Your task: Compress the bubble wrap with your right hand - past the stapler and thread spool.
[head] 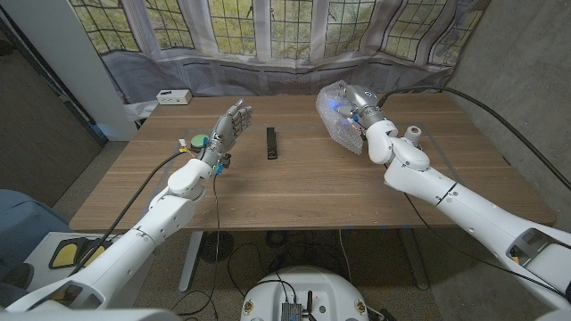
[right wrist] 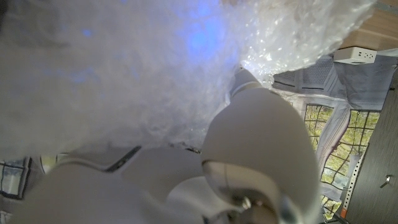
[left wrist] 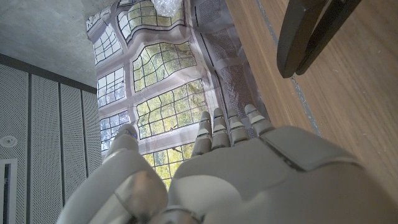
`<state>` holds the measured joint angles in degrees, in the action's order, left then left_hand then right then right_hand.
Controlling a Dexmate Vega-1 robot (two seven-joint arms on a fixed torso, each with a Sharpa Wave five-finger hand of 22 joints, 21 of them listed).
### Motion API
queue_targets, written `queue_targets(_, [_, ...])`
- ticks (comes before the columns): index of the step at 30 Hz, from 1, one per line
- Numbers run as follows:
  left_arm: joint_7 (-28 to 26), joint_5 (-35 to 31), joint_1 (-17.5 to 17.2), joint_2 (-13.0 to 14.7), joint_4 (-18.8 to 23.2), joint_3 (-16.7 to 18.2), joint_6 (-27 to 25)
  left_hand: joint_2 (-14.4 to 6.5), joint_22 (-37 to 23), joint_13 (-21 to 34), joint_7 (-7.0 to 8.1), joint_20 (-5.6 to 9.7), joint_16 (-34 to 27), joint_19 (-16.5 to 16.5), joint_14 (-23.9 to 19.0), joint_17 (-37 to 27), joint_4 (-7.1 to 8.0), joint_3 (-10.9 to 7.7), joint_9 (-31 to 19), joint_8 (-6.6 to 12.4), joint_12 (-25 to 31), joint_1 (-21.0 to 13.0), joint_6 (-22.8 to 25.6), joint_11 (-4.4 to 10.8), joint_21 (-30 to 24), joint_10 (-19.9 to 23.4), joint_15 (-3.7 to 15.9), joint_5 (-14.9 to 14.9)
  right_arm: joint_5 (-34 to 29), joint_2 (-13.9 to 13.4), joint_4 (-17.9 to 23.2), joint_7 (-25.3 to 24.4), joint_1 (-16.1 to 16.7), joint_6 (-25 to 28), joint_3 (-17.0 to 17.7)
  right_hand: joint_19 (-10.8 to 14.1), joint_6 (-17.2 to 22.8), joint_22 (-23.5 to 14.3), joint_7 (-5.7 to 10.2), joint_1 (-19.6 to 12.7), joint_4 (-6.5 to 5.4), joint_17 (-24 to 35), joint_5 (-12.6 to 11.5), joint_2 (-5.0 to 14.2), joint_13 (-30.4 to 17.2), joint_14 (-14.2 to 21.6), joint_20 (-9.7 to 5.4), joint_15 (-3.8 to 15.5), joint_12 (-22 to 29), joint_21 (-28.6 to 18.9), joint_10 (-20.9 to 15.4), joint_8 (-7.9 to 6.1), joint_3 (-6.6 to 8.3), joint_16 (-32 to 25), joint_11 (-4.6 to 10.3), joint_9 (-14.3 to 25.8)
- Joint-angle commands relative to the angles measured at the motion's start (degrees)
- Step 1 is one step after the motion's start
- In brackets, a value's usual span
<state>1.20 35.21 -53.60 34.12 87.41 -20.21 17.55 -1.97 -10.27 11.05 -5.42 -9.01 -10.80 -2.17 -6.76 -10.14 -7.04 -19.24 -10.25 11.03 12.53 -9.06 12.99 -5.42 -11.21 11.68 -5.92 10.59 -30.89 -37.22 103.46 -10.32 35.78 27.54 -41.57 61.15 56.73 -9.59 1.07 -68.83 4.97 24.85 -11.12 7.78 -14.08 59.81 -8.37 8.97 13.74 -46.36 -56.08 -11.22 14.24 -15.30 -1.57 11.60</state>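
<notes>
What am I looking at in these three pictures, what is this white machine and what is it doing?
It is a robot with two white arms, each ending in a hand, standing at a wooden table. The wide picture looks down from its head; the other two come from cameras on its wrists. Its right hand is holding up a clear bubble wrap bundle at the table's far side; the right wrist picture shows that wrap up close. Its left hand is raised, fingers apart, holding nothing. A black stapler lies mid-table, and a green spool sits beside the left hand.
</notes>
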Motion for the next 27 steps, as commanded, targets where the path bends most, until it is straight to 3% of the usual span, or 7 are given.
queue_targets(1, [-0.7,0.0,-0.8,0.1,1.0,0.5,0.5,-0.3,-0.1,0.3,-0.07,-0.08,-0.1,-0.2,-0.6,-0.2,-0.19,-0.24,-0.1,-0.14,-0.1,-0.3,0.1,-0.06,-0.3,0.3,0.0,-0.1,-1.2,0.2,-2.2,4.9,-3.3,1.6,-3.0,-4.5,-0.2,-0.2,0.07,0.4,0.13,0.2,-0.3,0.11,-0.1,0.0,-1.25,0.15,-0.4,0.2,0.2,-0.29,0.58,-0.1,-0.47,0.2])
queue_targets(10, [-1.1,-0.1,-1.3,0.8,2.1,0.7,-0.4,-0.3,-0.1,0.3,-0.01,-0.1,-0.1,-0.2,-0.6,-0.2,-0.2,-0.26,-0.1,-0.16,-0.1,-0.4,0.0,-0.05,-0.2,0.4,0.03,-0.1,-2.3,0.4,-3.7,9.5,-5.6,3.7,-5.5,-4.7,-0.4,-0.2,-0.02,0.9,0.04,0.2,-0.4,0.22,-0.1,-0.2,-1.16,0.15,-0.5,0.3,0.3,-0.25,0.61,-0.1,-0.48,0.2])
queue_targets(27, [-1.8,-0.2,-1.9,1.0,3.1,1.0,-0.6,-0.4,-0.1,0.3,-0.05,-0.09,0.0,-0.2,-0.6,-0.2,-0.22,-0.28,-0.1,-0.15,-0.1,-0.4,0.1,-0.04,-0.2,0.3,-0.02,-0.1,-2.5,1.6,-7.5,11.2,-7.4,4.5,-7.6,-5.0,-0.7,-0.2,-0.08,1.7,-0.08,0.1,-0.4,0.46,-0.1,-0.4,-0.93,0.21,-0.7,0.5,0.4,-0.23,0.74,-0.1,-0.49,0.1])
